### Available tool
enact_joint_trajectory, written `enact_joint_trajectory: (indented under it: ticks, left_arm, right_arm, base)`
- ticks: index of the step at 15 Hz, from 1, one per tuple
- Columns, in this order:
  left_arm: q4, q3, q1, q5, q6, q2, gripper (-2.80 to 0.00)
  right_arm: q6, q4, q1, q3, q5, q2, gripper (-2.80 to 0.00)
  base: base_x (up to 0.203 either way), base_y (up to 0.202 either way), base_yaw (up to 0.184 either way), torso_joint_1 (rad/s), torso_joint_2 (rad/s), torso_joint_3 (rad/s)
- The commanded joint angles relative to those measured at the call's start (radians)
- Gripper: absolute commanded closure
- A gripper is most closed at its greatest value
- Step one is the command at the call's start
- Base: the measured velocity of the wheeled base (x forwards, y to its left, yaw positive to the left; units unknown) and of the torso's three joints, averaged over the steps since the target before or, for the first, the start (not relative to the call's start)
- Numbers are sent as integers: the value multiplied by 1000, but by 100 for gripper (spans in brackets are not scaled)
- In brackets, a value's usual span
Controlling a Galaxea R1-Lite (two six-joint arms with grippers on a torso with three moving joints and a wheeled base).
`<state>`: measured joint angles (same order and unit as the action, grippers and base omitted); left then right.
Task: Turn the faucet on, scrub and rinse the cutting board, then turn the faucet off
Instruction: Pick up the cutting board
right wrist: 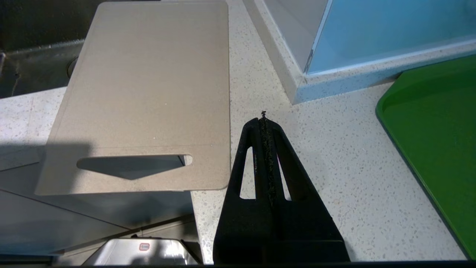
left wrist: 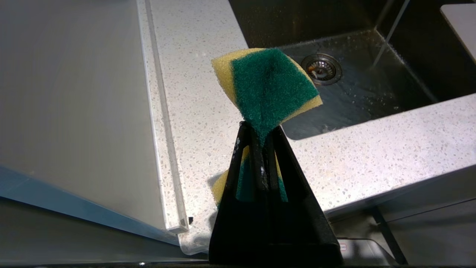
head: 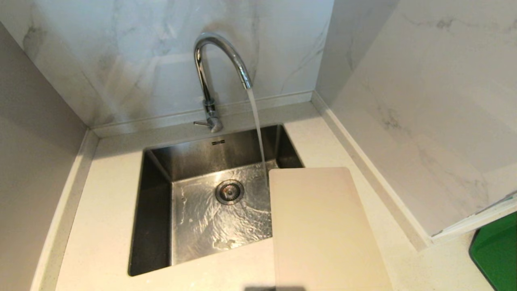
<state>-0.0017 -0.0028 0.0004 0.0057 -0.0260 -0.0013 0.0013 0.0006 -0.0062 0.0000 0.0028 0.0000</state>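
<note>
The left pincer (left wrist: 260, 128) is clamped on a green-and-yellow sponge (left wrist: 267, 83), which sticks out past its tips and is pinched in at the middle; the right pincer (right wrist: 264, 121) is pressed together on nothing, hanging over the speckled worktop (right wrist: 327, 156). That worktop spreads under both pincers. The steel sink (left wrist: 372, 89) lies ahead of the left pincer, past the sponge, its floor wet and rippling around the drain (left wrist: 321, 69). The cutting board (right wrist: 148, 93) lies flat just beside the right pincer and ahead of it, its handle slot at the nearer end, that end overhanging the worktop's front edge and its far end reaching over the sink. A green tray (right wrist: 438, 141) sits on the other side of the right pincer, apart from it. The faucet (head: 214, 72) stands beyond the sink, well away from both pincers, with a stream of water (head: 256, 125) falling into the basin just beside the board's far corner.
</note>
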Motion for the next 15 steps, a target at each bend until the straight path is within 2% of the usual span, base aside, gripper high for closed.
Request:
enact_joint_trajectory:
  ticks: [1,3,6,8,12,15]
  left_arm:
    - [0,-2,0,0,-3,0,0]
    - [2,-3,0,0,-6,0,0]
    - [2,-3,0,0,-6,0,0]
    - [2,-3,0,0,-6,0,0]
    - [24,-8,0,0,-6,0,0]
    - [46,-16,0,-1,-6,0,0]
  right_arm:
    - [-1,7,0,-3,-1,0,0]
    - [-6,40,0,-17,-2,1,0]
    - [-23,169,0,-128,-2,7,0]
    - [-25,234,0,-242,-1,62,0]
    - [-31,257,0,-464,-1,258,0]
    - [-84,316,0,-680,10,419,0]
  base:
    - [0,0,0,0,0,0]
    - [0,0,0,0,0,0]
    - [0,0,0,0,0,0]
    - [0,0,0,0,0,0]
    - [0,0,0,0,0,0]
    - [0,0,0,0,0,0]
